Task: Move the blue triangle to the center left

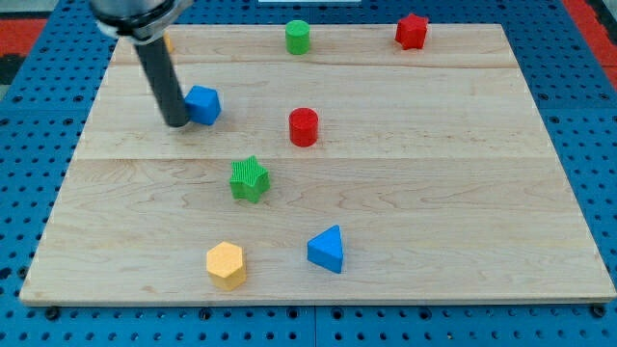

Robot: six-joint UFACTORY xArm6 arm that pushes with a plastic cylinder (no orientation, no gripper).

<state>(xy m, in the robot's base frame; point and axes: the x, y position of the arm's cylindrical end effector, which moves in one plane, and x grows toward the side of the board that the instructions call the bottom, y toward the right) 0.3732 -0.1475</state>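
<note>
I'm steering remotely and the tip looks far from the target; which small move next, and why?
Probably back my tip off the blue cube it sits beside at the view's upper left, then swing toward the view's bottom, to the right of the blue triangle, since that block must go left.

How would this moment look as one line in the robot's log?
tip: upper left, beside blue block | blue triangle: bottom middle, untouched | task: not done
</note>
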